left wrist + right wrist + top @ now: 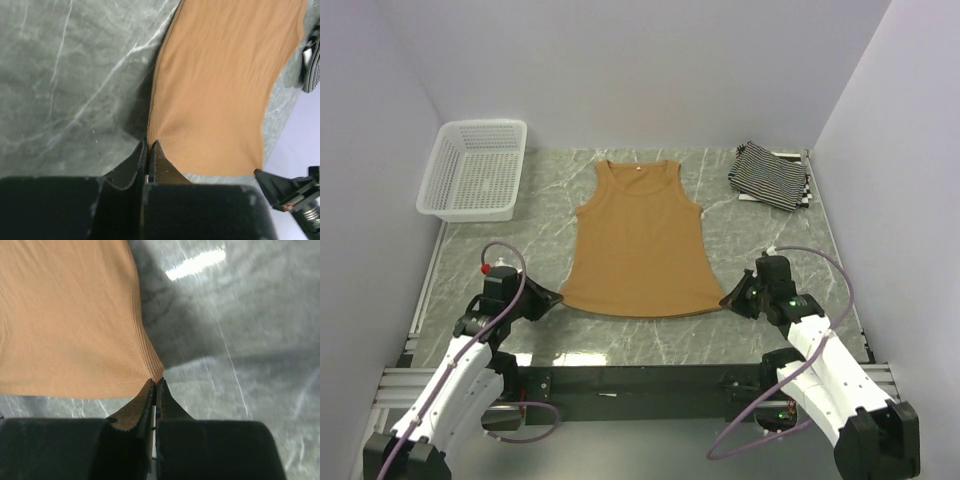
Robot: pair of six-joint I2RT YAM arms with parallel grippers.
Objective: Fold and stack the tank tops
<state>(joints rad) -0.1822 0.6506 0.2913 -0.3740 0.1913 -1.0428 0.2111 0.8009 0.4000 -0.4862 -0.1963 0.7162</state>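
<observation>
Pale walls close on left, back and right, with a grey marble table [760,250] between them and a black rail [640,378] along the near edge. Largest on the marble: tan top [640,235], spread flat at centre, neckline toward the back wall, hem toward the arms, short of every table edge. Open marble on both flanks and a band behind the neckline; only a narrow strip between hem and rail. Far left, hard by the left wall: white mesh basket [472,172], apart from tan top. Far right corner, near the right wall: striped top [768,175], folded, well apart from tan top; something patterned beneath it, too small to tell. At the hem's left corner, low over the marble, left gripper [552,298], clenched on tan top; from the wrist, fingertips [132,162] pressed together with the fabric corner caught between and puckered there. At the hem's right corner, right gripper [727,300], likewise clamped on tan top, corner pinched between closed jaws, ribbed edge running up from the pinch. Bare marble outward of each gripper, toward its side wall.
</observation>
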